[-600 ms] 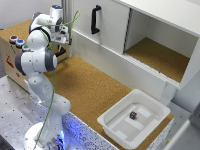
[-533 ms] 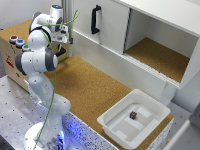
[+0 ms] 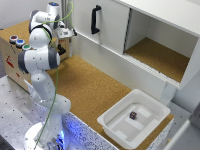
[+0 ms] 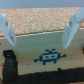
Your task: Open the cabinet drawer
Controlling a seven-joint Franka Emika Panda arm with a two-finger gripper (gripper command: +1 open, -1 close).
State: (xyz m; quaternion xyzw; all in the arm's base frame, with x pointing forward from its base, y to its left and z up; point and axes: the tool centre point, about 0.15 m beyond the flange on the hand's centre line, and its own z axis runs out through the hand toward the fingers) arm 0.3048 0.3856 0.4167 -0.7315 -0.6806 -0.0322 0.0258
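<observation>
With fingers spread and empty, the end effector (image 3: 69,34) sits at nine o'clock of the cabinet (image 3: 150,30), whose handle (image 3: 94,19) it could overshoot, striking the panel.

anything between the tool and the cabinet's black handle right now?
No object. In the exterior view, the tool and the black handle are separated only by the cabinet's bare white panel. Its fingers are spread.
</observation>
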